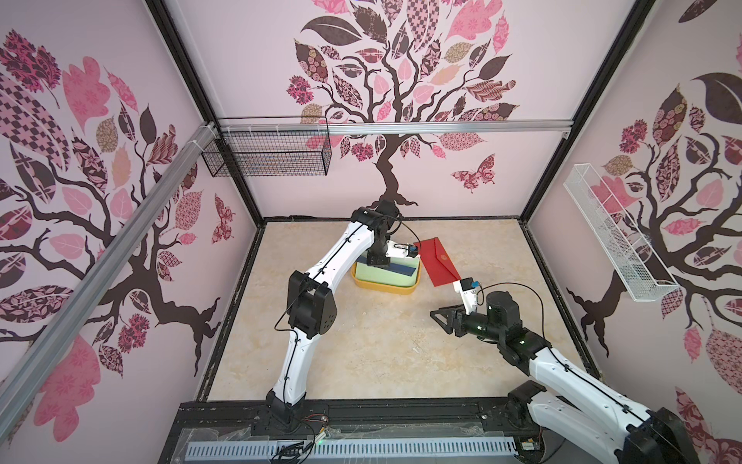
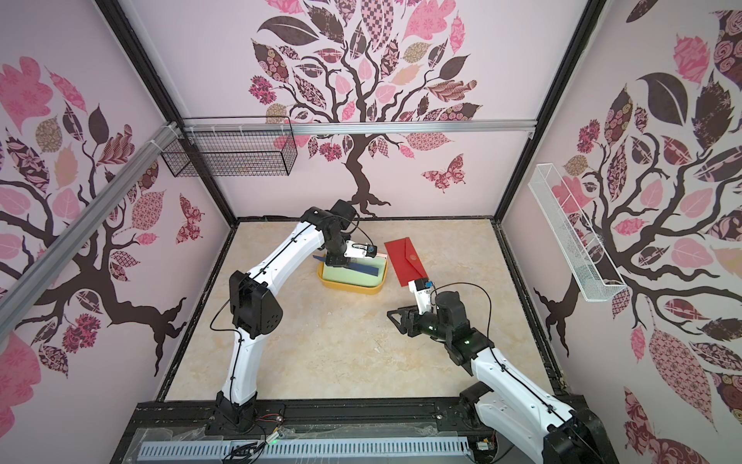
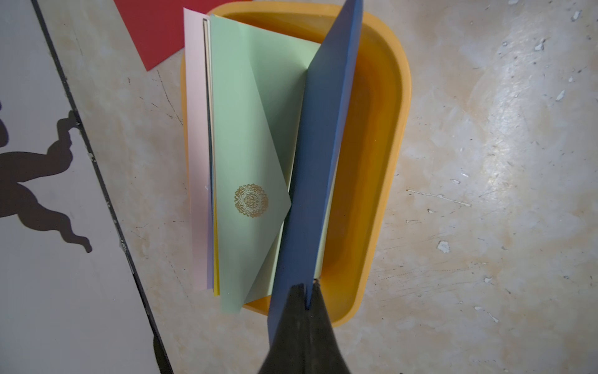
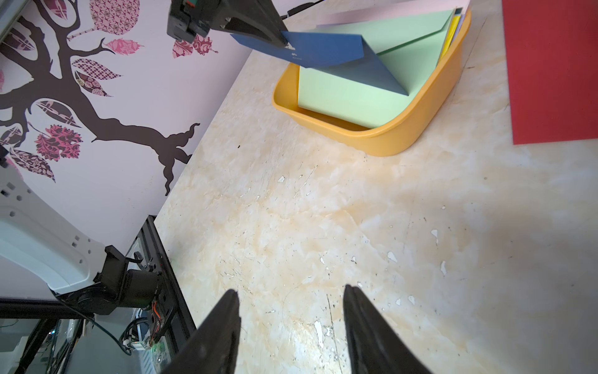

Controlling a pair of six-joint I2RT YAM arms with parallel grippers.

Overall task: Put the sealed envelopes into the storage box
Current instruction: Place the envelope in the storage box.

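Left gripper clamped tight on one short end of a flat navy-blue paper envelope, held on edge and tilted over a shallow yellow-orange plastic storage box with rounded corners. Lower long edge of the navy envelope down inside the box, against a light green paper envelope with a pointed flap and a round gold emblem. Gripped end jutting out past one short wall of the box.

Green envelope on top of a stack inside the box, with a pale pink envelope overhanging one long rim and the edge of a yellow envelope showing from beneath.

Outside the box, just beyond its opposite short wall in both top views, a red paper envelope flat on the beige marbled tabletop, flap side up. Touching the box or not: impossible to tell.

Right gripper well apart from the box, on the side toward the arms' bases. Black fingers spread apart, nothing between them, above bare tabletop.
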